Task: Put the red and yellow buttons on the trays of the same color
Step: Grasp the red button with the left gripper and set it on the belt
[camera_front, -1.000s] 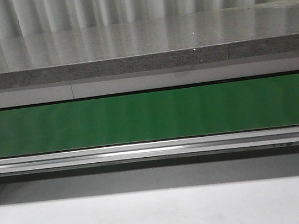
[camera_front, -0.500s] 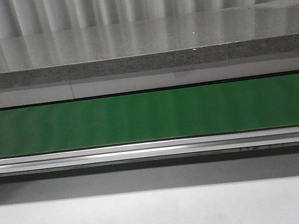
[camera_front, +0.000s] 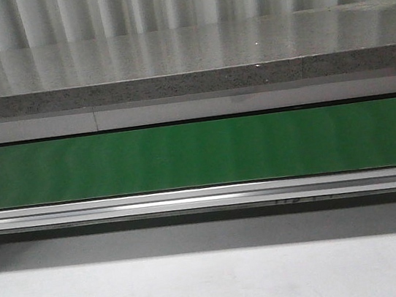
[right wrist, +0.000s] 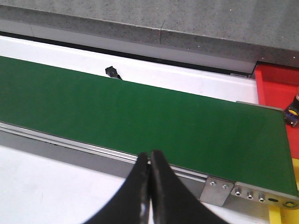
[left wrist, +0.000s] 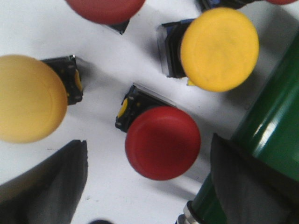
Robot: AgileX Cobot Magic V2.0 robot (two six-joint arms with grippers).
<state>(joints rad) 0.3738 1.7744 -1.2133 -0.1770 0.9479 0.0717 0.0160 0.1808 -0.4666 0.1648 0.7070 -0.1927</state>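
In the left wrist view my left gripper (left wrist: 147, 151) is open just above a white surface strewn with buttons. A red button (left wrist: 162, 142) with a black base lies between the fingers (left wrist: 51, 182), touching neither. A yellow button (left wrist: 219, 49) lies beyond it, another yellow button (left wrist: 28, 98) to one side, and a second red button (left wrist: 105, 8) is at the frame edge. In the right wrist view my right gripper (right wrist: 150, 156) is shut and empty over the white table, in front of the conveyor. A red tray (right wrist: 278, 81) and a yellow tray (right wrist: 295, 172) show past the belt's end.
A green conveyor belt (camera_front: 199, 156) with a metal front rail (camera_front: 205, 195) crosses the front view below a grey stone ledge (camera_front: 189, 83). A green roller (left wrist: 266, 126) stands close beside one left finger. A small black part (right wrist: 111, 72) lies behind the belt.
A faint mark under the belt's front rail has shifted to the left. Nothing else in the front view has changed.
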